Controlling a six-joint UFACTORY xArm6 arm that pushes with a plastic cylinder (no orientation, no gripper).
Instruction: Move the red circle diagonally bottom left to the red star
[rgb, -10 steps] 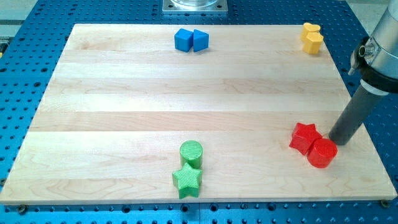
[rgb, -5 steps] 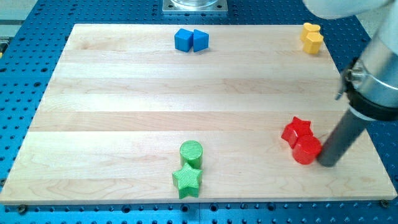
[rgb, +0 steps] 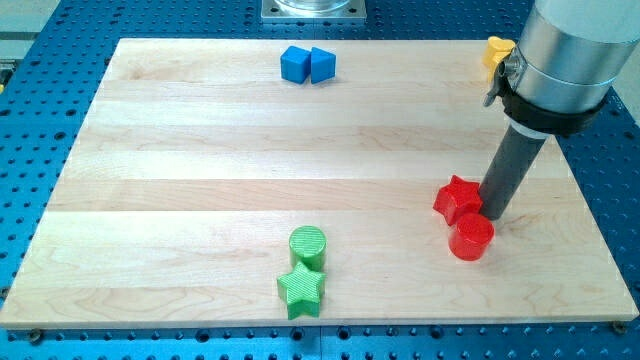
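Pale wooden board on a blue pegboard bench carries the red star at the view's right, with the red circle touching it just below and slightly right. My tip, a bare rod holding nothing, sits against the star's right side, just above the circle. Elsewhere lie two blue blocks at the top, a partly hidden yellow block, and a green circle touching a green star.

We've got a light wooden board on a blue perforated base. On it: blue cube touching a second blue block at top centre; yellow block top right, partly hidden; red star touching red circle at lower right; green circle touching green star at bottom centre.
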